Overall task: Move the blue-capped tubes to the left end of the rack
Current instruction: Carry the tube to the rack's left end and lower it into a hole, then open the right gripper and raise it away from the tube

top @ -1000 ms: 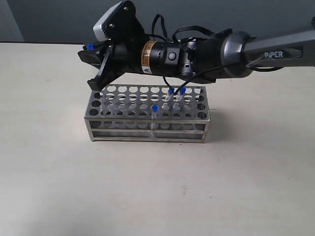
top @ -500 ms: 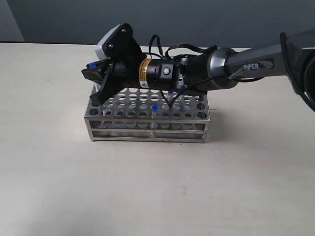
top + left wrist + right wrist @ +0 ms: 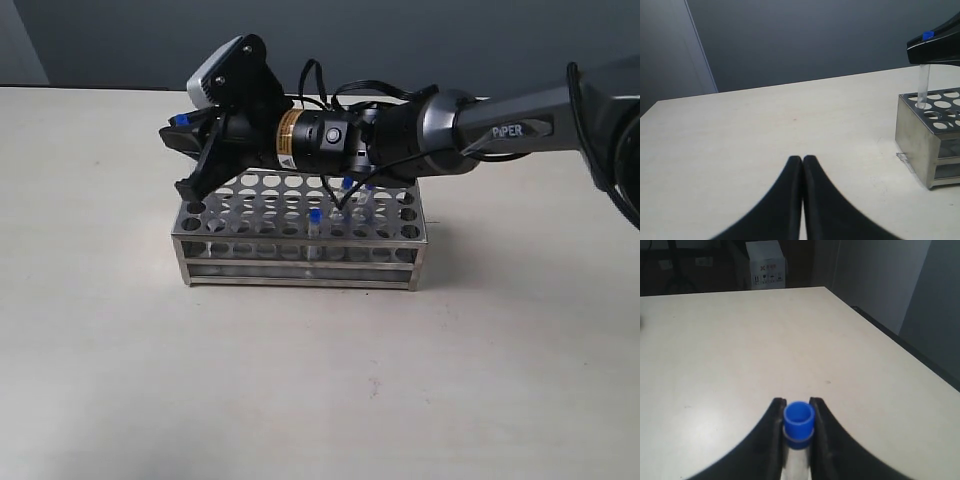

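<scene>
My right gripper [image 3: 183,138] reaches across over the left end of the rack [image 3: 300,255] and is shut on a blue-capped tube [image 3: 180,120]. In the right wrist view the blue cap [image 3: 799,422] sits between the fingertips of that gripper [image 3: 799,405]. From the left wrist view this tube [image 3: 923,85] hangs upright below the black fingers [image 3: 940,47], its lower end at a corner hole of the rack [image 3: 912,135]. Three more blue-capped tubes [image 3: 314,216] [image 3: 346,184] [image 3: 368,186] stand right of the rack's middle. My left gripper [image 3: 803,159] is shut on nothing, off the rack's left end.
The right arm's body [image 3: 400,135] and its cables [image 3: 345,195] hang low over the back rows of the rack, close to two standing tubes. A cardboard box [image 3: 766,262] stands beyond the table. The table edge [image 3: 900,347] shows in the right wrist view.
The right gripper with its tube came down towards the rack's left end over the last second, then shifted slightly up and left. The three standing tubes have not moved.
</scene>
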